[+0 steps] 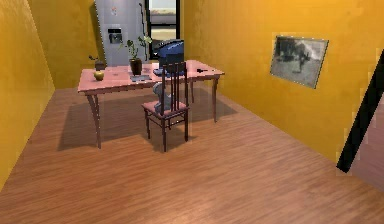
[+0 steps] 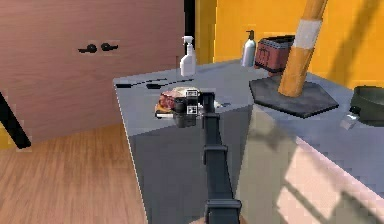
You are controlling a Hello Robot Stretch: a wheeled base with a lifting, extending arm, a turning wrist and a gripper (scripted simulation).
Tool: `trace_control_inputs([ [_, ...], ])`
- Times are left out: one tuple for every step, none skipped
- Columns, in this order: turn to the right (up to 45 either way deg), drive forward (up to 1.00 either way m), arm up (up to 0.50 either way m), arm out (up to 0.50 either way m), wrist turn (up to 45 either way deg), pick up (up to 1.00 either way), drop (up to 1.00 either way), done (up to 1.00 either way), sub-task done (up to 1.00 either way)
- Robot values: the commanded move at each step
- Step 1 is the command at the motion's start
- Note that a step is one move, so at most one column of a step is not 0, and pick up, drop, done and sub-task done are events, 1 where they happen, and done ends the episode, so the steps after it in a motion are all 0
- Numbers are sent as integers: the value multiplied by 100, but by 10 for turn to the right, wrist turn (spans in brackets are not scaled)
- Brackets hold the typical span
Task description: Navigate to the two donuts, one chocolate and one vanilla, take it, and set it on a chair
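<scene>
The arm [image 2: 220, 165] rises as a dark bar over the front of a grey counter [image 2: 160, 150]. Its gripper [image 2: 186, 103] reaches the counter's near edge. There lies a small plate [image 2: 163, 106] with two round things, one dark brown and one pale, which by colour are the donuts [image 2: 175, 95]. The gripper is right at the plate. I cannot tell how the jaws stand, nor whether the gripper holds anything.

Farther back near the left edge lies a thin dark utensil [image 2: 148, 83]. A white spray bottle [image 2: 186, 58] stands around the middle of the far edge. Along the far edge to the right come a pump bottle [image 2: 247, 48] and a reddish box [image 2: 275, 52]. Toward the right edge a wooden post [image 2: 303, 50] stands on a dark flat base [image 2: 295, 98], and a dark green thing [image 2: 368, 103] lies past it. Beyond the counter are brown double doors [image 2: 70, 75].

In the forward view, bare wooden floor [image 1: 200, 175] comes first. A wooden chair [image 1: 167, 110] stands at the near edge of a table [image 1: 115, 82], its back away from the table. On the table a laptop [image 1: 168, 50] sits toward the near edge behind the chair. A potted plant [image 1: 135, 55] stands just beside it, and a small pot [image 1: 99, 70] stands near the left end. Behind the table is a grey fridge [image 1: 120, 25]. A framed picture [image 1: 298, 60] hangs on the yellow wall at the right.
</scene>
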Motion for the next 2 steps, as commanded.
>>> trace_control_inputs([
  [0,0,10,0,0,0,0,0,0],
  [0,0,6,0,0,0,0,0,0],
])
